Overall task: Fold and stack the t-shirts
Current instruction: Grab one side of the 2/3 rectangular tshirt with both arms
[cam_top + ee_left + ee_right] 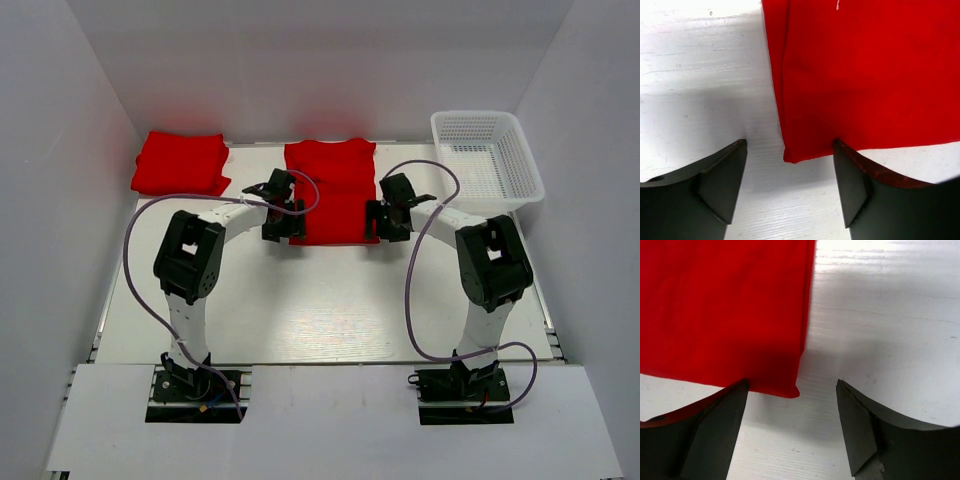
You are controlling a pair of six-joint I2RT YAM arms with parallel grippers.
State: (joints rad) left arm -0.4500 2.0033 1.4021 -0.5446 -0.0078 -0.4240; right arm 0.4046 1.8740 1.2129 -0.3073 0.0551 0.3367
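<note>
Illumination is bright and diffuse, apparently from overhead. The white table [320, 310] glares near the top edge of both wrist views. The left gripper's fingers [715, 200] render dark, slightly soft, with a soft shadow ahead. The t-shirt [865, 75] is oversaturated red.

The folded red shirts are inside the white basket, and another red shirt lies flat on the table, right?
No. The top view shows the folded red shirts on the table at far left, outside the white basket at far right. Another red shirt does lie flat on the table.
</note>
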